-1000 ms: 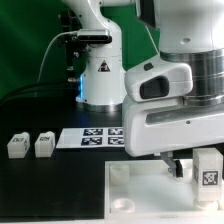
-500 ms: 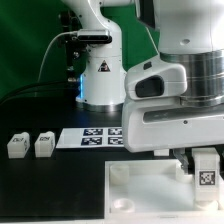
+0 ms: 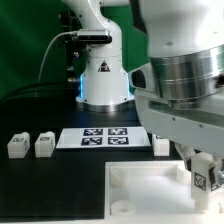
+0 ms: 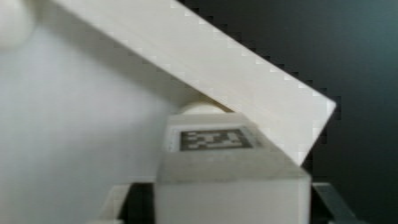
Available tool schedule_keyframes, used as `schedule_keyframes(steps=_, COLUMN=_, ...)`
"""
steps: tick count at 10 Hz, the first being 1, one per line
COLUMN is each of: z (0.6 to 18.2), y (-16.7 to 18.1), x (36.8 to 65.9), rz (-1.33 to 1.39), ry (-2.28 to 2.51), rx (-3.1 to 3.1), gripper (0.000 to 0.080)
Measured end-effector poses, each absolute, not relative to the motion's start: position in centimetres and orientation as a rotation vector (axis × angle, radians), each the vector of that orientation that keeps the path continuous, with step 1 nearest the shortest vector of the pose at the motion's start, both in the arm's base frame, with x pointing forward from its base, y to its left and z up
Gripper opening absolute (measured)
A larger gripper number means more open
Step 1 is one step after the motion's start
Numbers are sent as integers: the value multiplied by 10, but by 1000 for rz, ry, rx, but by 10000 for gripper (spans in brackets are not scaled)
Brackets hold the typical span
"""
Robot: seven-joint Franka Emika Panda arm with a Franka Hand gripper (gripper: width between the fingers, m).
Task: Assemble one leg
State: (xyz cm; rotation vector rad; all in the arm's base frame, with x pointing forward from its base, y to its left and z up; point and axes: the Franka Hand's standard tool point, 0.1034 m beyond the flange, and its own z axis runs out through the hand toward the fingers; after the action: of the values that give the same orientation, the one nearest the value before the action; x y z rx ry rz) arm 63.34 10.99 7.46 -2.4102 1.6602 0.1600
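black table [image 3: 50,190]; fingers [image 4: 134,205] grip the leg [image 3: 207,178], both cut off by frame

Leg 1 [image 3: 15,146] and leg 2 [image 3: 43,145], small white plastic blocks with black-and-white square tags, stand side by side on the desk [image 3: 50,190], beyond the marker board [image 3: 100,137] on the exterior view's left. Leg 3 [image 3: 160,145] sits just beside the board's other end. Leg 4 [image 3: 205,176], tilted with its tag facing outward, is clamped between the fingers [image 4: 135,205], nearer the camera than that board.

the arm [image 3: 185,85] reaches down at the exterior view's right, wrist tilted, its gripper [image 3: 204,174] pointing downward, fingers closed on the leg [image 3: 207,183].
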Motion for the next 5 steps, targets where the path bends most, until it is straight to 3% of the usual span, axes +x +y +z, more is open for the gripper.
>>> schedule_keyframes(steps=5, z=74, y=115, x=630, rz=205, ry=2142, rx=-1987, gripper=294)
